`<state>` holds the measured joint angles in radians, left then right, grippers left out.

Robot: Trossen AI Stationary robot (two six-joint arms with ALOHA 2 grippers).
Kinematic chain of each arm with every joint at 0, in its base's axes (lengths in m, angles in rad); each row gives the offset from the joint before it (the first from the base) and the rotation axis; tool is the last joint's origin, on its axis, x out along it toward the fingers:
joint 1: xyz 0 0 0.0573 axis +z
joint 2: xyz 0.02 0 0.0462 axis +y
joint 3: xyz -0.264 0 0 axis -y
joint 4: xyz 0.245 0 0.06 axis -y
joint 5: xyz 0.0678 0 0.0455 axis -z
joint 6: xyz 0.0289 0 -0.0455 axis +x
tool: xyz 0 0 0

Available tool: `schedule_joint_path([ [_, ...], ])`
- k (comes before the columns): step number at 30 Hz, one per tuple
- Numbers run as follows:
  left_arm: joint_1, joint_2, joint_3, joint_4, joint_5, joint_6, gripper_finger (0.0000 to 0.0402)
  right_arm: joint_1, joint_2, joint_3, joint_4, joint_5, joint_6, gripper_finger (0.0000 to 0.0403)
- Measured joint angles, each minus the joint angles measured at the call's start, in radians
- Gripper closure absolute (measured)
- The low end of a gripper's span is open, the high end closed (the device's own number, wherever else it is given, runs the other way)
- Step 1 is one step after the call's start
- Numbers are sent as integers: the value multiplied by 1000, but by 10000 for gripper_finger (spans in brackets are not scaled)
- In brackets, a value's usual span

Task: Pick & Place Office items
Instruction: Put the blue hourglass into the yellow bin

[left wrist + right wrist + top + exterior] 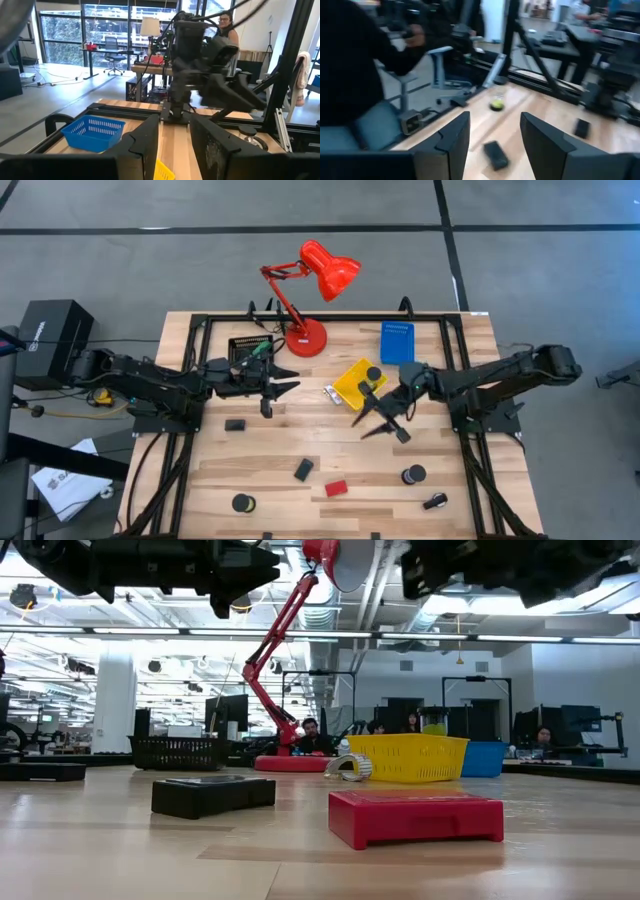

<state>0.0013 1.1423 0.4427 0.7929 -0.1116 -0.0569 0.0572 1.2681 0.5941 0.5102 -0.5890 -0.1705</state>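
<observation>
While both arms hang above the wooden table [270,470], neither holds anything. The left gripper [283,388] is spread open beside the black tray [248,348], near the base of the red lamp [305,337]. The right gripper [375,423] is also open, just in front of the yellow tray [352,383], which holds a black-lidded jar. The blue tray [396,342] sits behind it. Loose on the table lie a black block [235,424], another black block [303,470], a red block [336,488], and black-lidded jars [413,475] near the front edge.
</observation>
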Motion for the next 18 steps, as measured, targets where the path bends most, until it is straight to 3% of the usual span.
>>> schedule_joint_path([
  [6,0,0,0,1,0,0,293,103,16,1,-19,230,34,235],
  [11,0,0,0,1,3,-45,294,136,17,51,-207,246,38,209],
  [18,0,0,0,1,3,-80,294,193,17,237,-637,295,109,158],
])
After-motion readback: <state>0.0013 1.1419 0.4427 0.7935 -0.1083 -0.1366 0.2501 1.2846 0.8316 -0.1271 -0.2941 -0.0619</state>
